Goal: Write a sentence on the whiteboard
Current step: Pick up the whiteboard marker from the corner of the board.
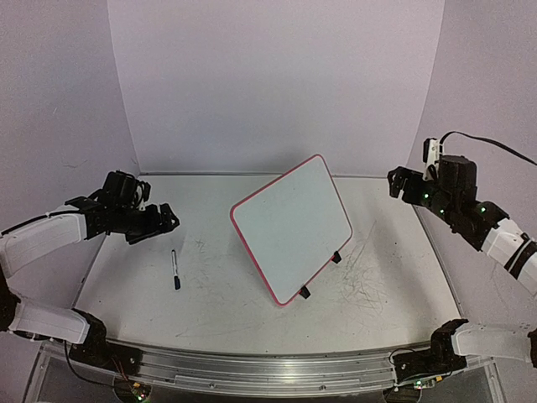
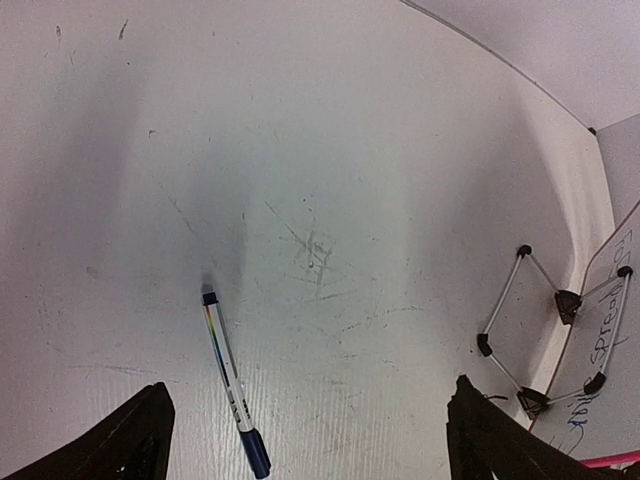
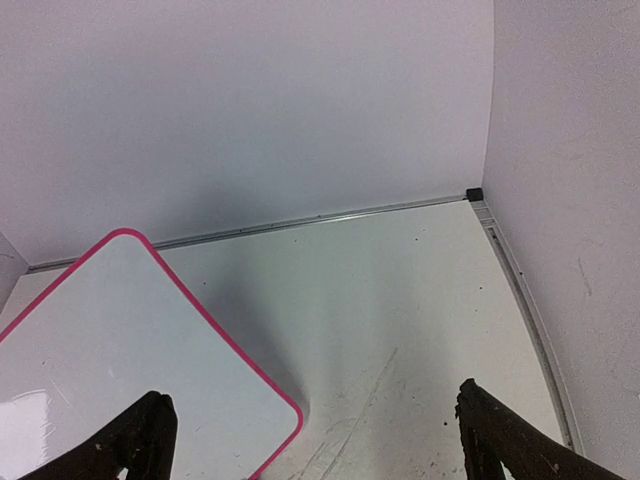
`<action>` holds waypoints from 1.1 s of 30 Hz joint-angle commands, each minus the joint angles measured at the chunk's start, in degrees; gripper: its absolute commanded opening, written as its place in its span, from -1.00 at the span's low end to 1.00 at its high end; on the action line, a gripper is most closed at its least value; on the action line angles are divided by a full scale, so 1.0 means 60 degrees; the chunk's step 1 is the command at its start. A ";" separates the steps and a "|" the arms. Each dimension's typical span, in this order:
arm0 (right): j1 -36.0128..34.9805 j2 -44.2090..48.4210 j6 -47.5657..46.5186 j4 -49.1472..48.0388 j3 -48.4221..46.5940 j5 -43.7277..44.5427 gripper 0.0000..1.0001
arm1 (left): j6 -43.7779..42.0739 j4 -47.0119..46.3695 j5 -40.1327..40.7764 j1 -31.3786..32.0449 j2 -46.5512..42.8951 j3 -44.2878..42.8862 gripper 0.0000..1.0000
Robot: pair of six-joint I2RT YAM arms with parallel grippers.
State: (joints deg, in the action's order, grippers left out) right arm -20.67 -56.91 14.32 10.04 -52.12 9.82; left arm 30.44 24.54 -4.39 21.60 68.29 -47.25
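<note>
Whiteboard (image 1: 292, 227) stands blank. Left hand (image 1: 158, 221) and right hand (image 1: 401, 183) flank it, spread and empty. Pen (image 1: 175, 270) lies left of whiteboard; grasping it likely comes next.

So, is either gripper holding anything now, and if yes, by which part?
Nothing is held. The left gripper and the right gripper both stand open and empty; the marker lies free on the table.

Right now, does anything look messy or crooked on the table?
Yes. The whiteboard sits turned cornerwise, not square to the table. Dark scribbles mark the table to the right of it, where ink does not belong. The marker lies loose to its left.
</note>
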 commanded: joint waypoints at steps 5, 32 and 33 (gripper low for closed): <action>-0.0027 -0.0245 -0.0737 -0.0450 0.0270 -0.2867 0.96 | 0.0294 -0.0088 0.0283 0.0384 0.0695 0.0172 0.81; -0.0247 -0.0709 -0.0842 -0.0763 0.0956 -0.4113 0.96 | 0.0668 -0.0566 0.2990 0.2018 0.4479 0.0236 0.11; -0.0313 -0.0757 -0.0844 -0.0765 0.0996 -0.4131 0.96 | 0.0694 -0.0646 0.2992 0.2024 0.4566 0.0247 0.07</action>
State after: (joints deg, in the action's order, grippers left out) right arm -21.42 -60.73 10.30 7.28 -47.01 -13.62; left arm 33.61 23.66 12.09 33.61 93.82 -46.37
